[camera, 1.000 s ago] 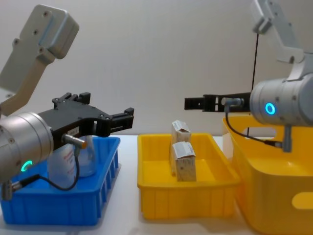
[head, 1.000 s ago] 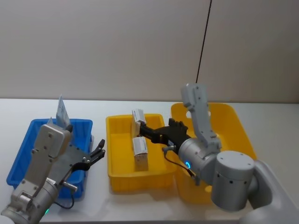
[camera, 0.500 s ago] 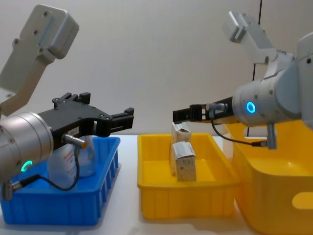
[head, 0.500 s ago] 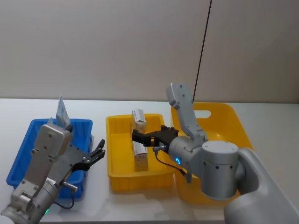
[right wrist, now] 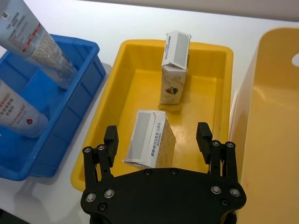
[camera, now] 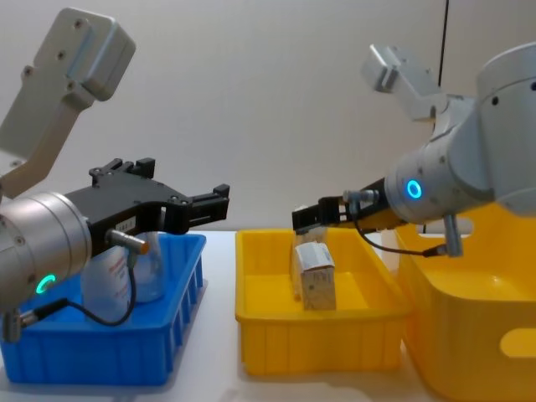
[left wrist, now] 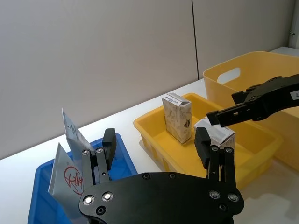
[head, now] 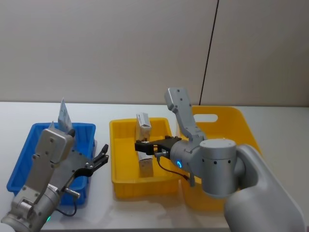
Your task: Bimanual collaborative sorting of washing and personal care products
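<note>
The right gripper (right wrist: 157,132), fingers spread wide, is hovering over the nearer cream carton (right wrist: 149,145) in the yellow tray (right wrist: 114,93); the left gripper (head: 102,158) is hanging open-fingered by the blue tray (head: 21,159) holding squeeze tubes (right wrist: 35,39).

in the head view the right gripper (head: 140,146) covers the top of the near carton (head: 146,167), so whether its jaws touch the pack cannot be told there. in the chest view the far carton (head: 143,124) sits almost wholly behind the near one. the left gripper (camera: 219,207) and its cable hide the tops of the two tubes (camera: 113,280). the right wrist view cuts both tubes at its edges. the cartons' print is too small to read. the yellow basket (camera: 469,335) runs off the chest view's edge.
</note>
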Robot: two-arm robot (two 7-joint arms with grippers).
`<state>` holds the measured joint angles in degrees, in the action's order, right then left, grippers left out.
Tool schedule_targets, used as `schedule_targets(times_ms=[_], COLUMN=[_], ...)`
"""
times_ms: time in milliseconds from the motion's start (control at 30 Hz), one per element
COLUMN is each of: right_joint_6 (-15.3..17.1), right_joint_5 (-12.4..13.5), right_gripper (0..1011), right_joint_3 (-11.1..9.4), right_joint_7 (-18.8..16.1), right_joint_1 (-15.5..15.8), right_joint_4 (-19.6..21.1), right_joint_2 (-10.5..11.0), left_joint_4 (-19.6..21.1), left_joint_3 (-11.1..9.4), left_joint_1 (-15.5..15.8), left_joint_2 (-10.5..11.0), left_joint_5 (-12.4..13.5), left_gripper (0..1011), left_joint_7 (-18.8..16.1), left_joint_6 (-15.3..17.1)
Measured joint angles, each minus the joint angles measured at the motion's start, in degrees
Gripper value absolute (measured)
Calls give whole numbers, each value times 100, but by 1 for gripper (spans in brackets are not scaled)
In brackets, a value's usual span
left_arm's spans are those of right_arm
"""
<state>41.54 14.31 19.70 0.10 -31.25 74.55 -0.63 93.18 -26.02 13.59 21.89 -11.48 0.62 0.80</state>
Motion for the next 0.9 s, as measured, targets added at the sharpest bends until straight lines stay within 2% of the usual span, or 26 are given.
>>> schedule_targets(times_ms=[233,700,800,900], right_joint_6=[121,152,144,116], right_joint_5=[-27,-66,-71,-72], right_gripper=[1004,1004,970,885], right_joint_3=[34,110,120,127], right_joint_7=[-86,-326,-360,-434], right_joint_1=[-197,-531,-570,-626], right_joint_4=[-323,-940,-1019,-1149], right_joint_2=[-37,-124,-141,-164], left_joint_4=[0,0,0,0], left_joint_3=[0,0,0,0], left_joint_1=[0,0,0,0], left_joint_2=[0,0,0,0], left_joint_5=[0,0,0,0], left_gripper=[1001,1001,1001,1001], left_joint_7=[0,0,0,0], left_joint_6=[0,0,0,0])
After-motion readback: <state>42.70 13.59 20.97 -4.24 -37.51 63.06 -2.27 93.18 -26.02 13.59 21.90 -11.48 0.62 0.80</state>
